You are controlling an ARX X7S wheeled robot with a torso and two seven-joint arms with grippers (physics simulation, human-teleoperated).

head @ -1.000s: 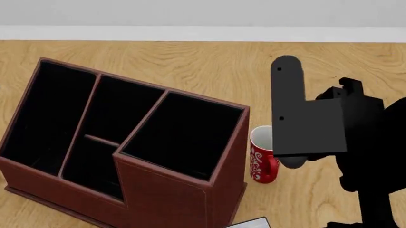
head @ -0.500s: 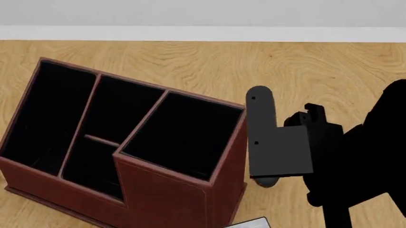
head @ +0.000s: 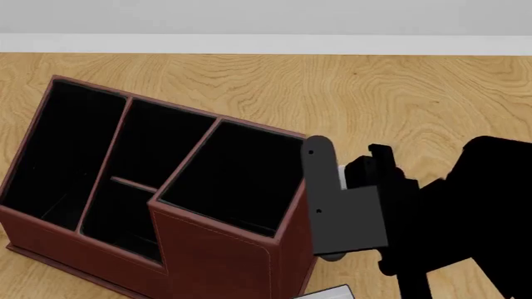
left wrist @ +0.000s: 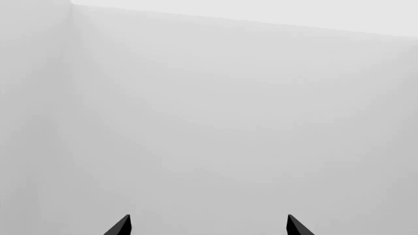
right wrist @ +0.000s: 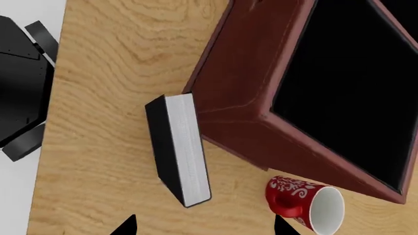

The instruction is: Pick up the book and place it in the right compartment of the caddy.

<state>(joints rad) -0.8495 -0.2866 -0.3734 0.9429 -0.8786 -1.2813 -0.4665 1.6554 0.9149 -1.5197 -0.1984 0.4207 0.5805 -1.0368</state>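
Note:
The black book (right wrist: 179, 149) with white page edges lies on the wooden table against the outer wall of the reddish-brown caddy (right wrist: 238, 117); only a pale sliver of it (head: 328, 292) shows at the head view's bottom edge. The caddy (head: 208, 249) stands at the left of the head view, and its wide right compartment (head: 233, 177) holds nothing. My right gripper (right wrist: 203, 227) is open and empty, above the table and short of the book. My right arm (head: 390, 205) hangs beside the caddy's right wall. My left gripper (left wrist: 209, 226) is open, facing a blank grey wall.
A red patterned mug (right wrist: 304, 203) stands upright beside the caddy's corner, hidden behind my arm in the head view. The table edge runs close to the book, with the robot's black base (right wrist: 19, 88) beyond it.
My right arm has moved left and lower towards the caddy's right wall, and it now covers the red mug in the head view. The caddy has not moved.

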